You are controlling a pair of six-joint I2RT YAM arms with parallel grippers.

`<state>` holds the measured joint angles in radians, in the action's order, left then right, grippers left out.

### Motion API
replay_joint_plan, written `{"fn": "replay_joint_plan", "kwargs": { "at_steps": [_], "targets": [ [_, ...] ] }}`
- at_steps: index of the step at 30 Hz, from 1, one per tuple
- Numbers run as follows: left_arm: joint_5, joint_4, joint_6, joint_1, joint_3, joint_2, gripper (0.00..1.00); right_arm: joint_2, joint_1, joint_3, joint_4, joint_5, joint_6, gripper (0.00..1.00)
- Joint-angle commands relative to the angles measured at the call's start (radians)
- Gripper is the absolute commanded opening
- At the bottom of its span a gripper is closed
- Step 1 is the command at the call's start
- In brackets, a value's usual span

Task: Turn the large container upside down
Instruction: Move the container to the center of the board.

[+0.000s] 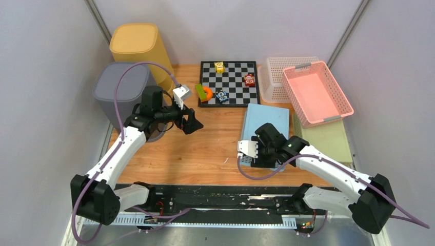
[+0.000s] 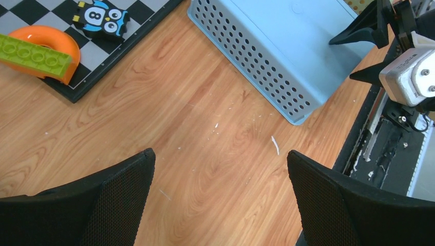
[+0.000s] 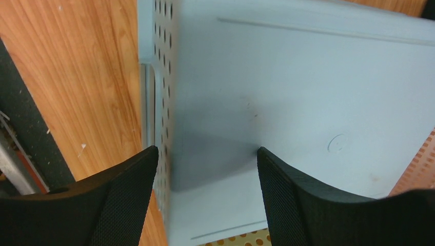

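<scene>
On the wooden table (image 1: 205, 148), seen from the top camera, the light blue perforated basket (image 1: 267, 120) lies bottom up just right of centre, in front of the chessboard (image 1: 228, 82). The right gripper (image 1: 268, 139) hangs over its near left corner. The left gripper (image 1: 194, 124) hovers above bare wood, well apart from the basket, beside a grey bin (image 1: 120, 92) with a yellow bin (image 1: 138, 48) behind it. A pink basket (image 1: 318, 92) leans on a white basket (image 1: 279, 77) at the far right.

In the left wrist view, the left gripper's fingers (image 2: 102, 200) are spread wide with only table between them. An orange ring (image 2: 36, 36) carrying a green brick (image 2: 33, 55) overlaps the board's edge, with an owl block (image 2: 102, 18) on a square nearby. The basket's holed side wall runs across the upper right, and the right gripper hangs beyond it.

In the right wrist view, the right gripper's fingers (image 3: 118, 205) stand apart above the basket's flat underside. One is over the perforated wall at the edge, the other over the smooth bottom, and they clasp nothing
</scene>
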<state>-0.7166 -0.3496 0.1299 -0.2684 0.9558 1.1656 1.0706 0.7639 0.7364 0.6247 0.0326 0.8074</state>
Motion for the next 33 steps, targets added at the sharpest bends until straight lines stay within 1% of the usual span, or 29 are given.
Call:
{"fn": "replay_joint_plan", "kwargs": {
  "at_steps": [1, 3, 7, 17, 27, 33],
  "targets": [
    [-0.039, 0.036, -0.018, 0.009, -0.016, -0.017, 1.00, -0.039, 0.007, -0.027, 0.150, -0.031, 0.037, 0.73],
    [-0.041, 0.038, -0.021, 0.009, -0.018, -0.020, 1.00, -0.051, 0.002, -0.034, 0.161, -0.077, 0.044, 0.73],
    [-0.045, 0.058, -0.036, 0.009, -0.027, -0.026, 1.00, -0.062, -0.027, -0.052, 0.176, -0.100, 0.064, 0.72],
    [-0.052, 0.076, -0.055, 0.010, -0.034, -0.017, 1.00, -0.072, -0.117, -0.078, 0.226, -0.084, 0.107, 0.69],
    [-0.055, 0.096, -0.065, 0.009, -0.045, -0.020, 1.00, -0.098, -0.242, -0.075, 0.291, -0.080, 0.185, 0.66],
    [-0.058, 0.102, -0.072, 0.009, -0.048, -0.017, 1.00, -0.087, -0.260, -0.069, 0.288, -0.077, 0.196, 0.65]
  ]
}}
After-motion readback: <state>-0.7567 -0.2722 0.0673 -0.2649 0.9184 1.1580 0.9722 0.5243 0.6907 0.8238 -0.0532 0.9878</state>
